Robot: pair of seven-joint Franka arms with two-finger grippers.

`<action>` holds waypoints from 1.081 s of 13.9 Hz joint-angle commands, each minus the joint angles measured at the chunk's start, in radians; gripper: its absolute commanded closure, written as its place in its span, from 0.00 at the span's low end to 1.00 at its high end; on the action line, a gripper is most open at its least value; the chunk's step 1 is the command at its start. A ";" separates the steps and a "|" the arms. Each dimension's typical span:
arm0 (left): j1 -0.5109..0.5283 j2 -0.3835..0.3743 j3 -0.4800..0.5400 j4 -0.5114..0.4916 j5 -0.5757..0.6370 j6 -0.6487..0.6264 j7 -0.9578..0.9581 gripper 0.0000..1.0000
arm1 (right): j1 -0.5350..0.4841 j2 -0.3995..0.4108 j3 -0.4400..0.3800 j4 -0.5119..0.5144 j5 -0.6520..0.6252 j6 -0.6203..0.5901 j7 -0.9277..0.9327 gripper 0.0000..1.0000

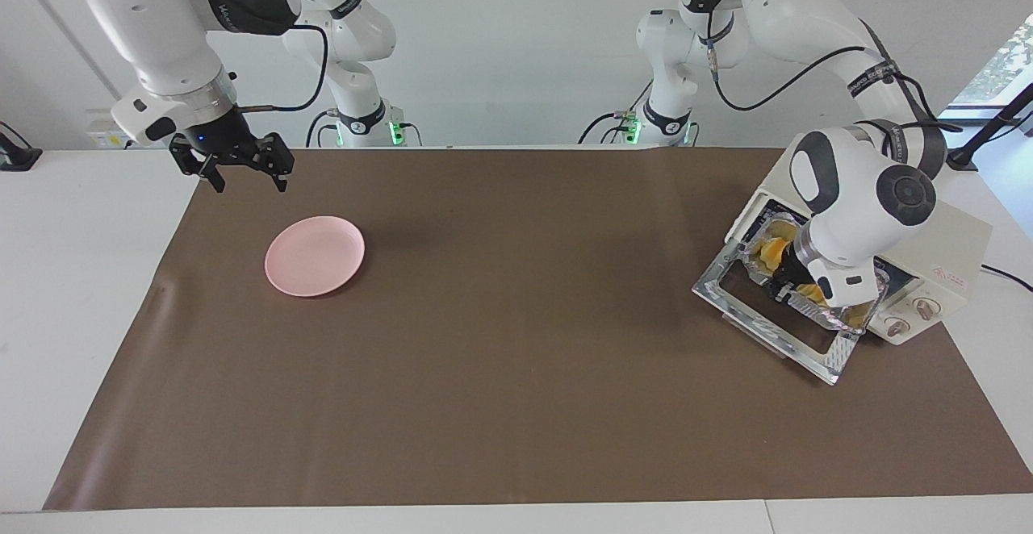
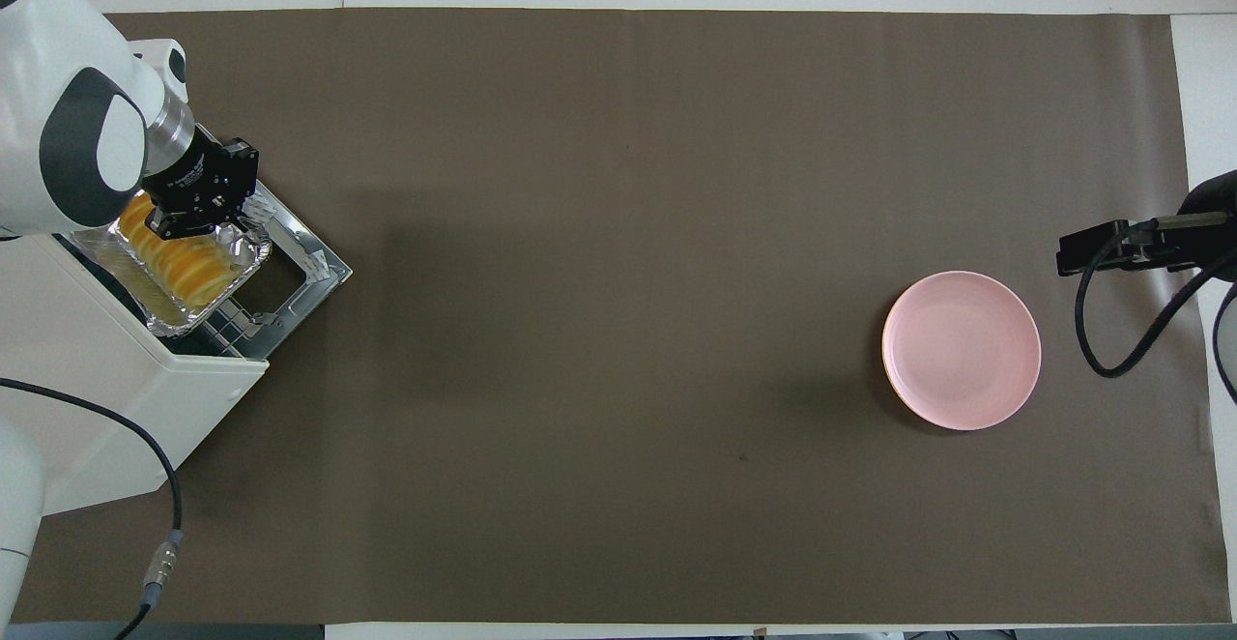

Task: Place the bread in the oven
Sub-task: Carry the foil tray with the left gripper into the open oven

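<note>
While the left gripper [image 2: 189, 218] sits pinched shut on the rim of the foil tray [image 2: 244, 268] at the left edge of the overhead frame, the bread [image 2: 188, 270] lies in that tray, partly inside the oven [image 2: 116, 369] mouth. In the facing view, same spot is at right of frame: gripper [image 1: 784, 289] low over the tray, loaf [image 1: 769, 253] showing yellow-orange beside the wrist.

Oven door [image 1: 779, 326] is folded down flat onto the brown mat [image 1: 500, 356], glass frame pointing toward frame centre. Tray hangs half over the door hinge, half into the cavity. Two knobs visible on the oven's front panel, at its lower right in the facing view.

Pink plate [image 1: 315, 255] sits left of centre in the facing view, nothing on it; well apart from the oven.

Right gripper [image 1: 240, 169] hangs in the air at upper left of the facing view, over the mat's corner, fingers spread wide, holding nothing. That arm waits. Overhead shows it at right edge [image 2: 1102, 247].
</note>
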 commanded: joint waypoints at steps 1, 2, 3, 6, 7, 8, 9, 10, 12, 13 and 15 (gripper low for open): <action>-0.002 -0.041 0.011 -0.071 0.028 0.036 0.002 1.00 | -0.010 -0.018 0.007 -0.011 -0.009 -0.013 0.006 0.00; -0.003 -0.041 0.020 -0.072 0.034 0.034 -0.001 1.00 | -0.010 -0.016 0.007 -0.011 -0.009 -0.013 0.006 0.00; -0.002 -0.041 0.022 -0.072 0.039 0.030 0.000 1.00 | -0.010 -0.016 0.007 -0.011 -0.009 -0.013 0.006 0.00; -0.011 -0.052 0.020 -0.085 0.091 0.007 0.002 1.00 | -0.010 -0.018 0.007 -0.011 -0.009 -0.013 0.006 0.00; -0.013 -0.053 0.020 -0.091 0.091 0.008 0.000 1.00 | -0.010 -0.016 0.007 -0.011 -0.009 -0.013 0.008 0.00; -0.013 -0.056 0.020 -0.100 0.091 0.013 -0.006 1.00 | -0.010 -0.016 0.007 -0.011 -0.009 -0.013 0.006 0.00; -0.013 -0.064 0.020 -0.112 0.091 0.016 -0.017 1.00 | -0.010 -0.016 0.007 -0.011 -0.009 -0.013 0.006 0.00; -0.010 -0.066 0.020 -0.117 0.091 0.017 -0.017 1.00 | -0.010 -0.018 0.007 -0.011 -0.009 -0.013 0.006 0.00; -0.005 -0.069 0.020 -0.120 0.091 0.020 -0.017 1.00 | -0.010 -0.016 0.007 -0.011 -0.009 -0.013 0.006 0.00; -0.002 -0.069 0.022 -0.122 0.091 0.017 -0.017 1.00 | -0.010 -0.016 0.007 -0.011 -0.009 -0.013 0.006 0.00; -0.002 -0.070 0.022 -0.126 0.092 0.019 -0.017 1.00 | -0.010 -0.016 0.007 -0.011 -0.009 -0.013 0.006 0.00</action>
